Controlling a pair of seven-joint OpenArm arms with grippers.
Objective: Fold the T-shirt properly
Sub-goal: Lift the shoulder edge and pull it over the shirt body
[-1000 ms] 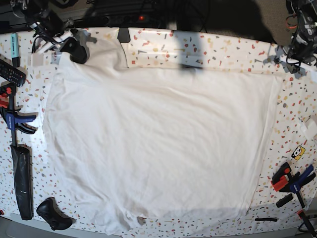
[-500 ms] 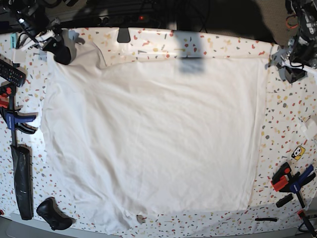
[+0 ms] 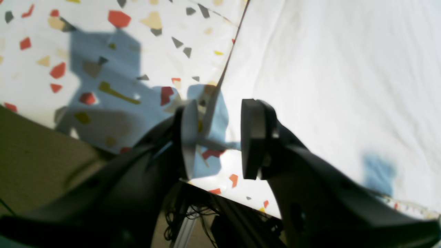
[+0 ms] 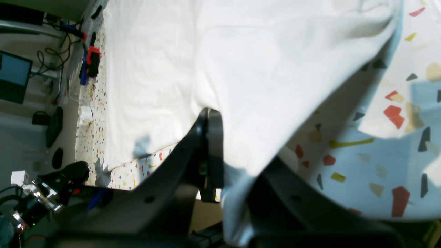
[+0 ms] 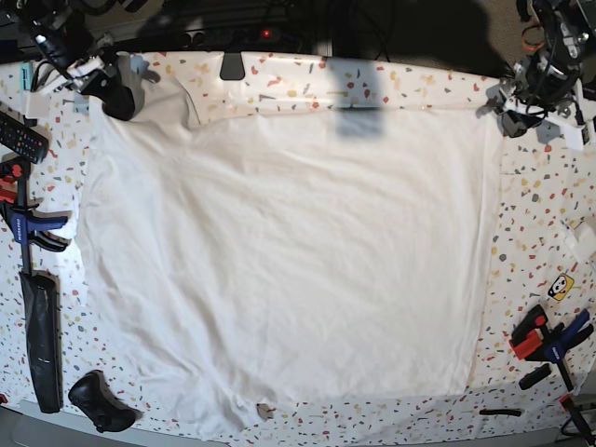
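The T-shirt (image 5: 279, 261) is lying spread out flat over most of the desk (image 5: 419, 88), reaching from near the left edge almost to the right edge and down close to the front edge — only one corner, at the back left, is lifting off the surface. The right gripper (image 5: 110, 82) is pinching that raised corner at the desk's back left corner, its jaws closed on the cloth, which is draping down between them in the right wrist view (image 4: 237, 162). The left gripper (image 5: 521, 102) is hanging above the back right corner of the desk, just beside the shirt's edge, with its jaws standing apart and nothing between them (image 3: 218, 137). A blue and orange clamp (image 5: 23, 219) is sitting along the left edge, and a second clamp (image 5: 549, 340) near the front right corner — both are lying clear of the shirt.
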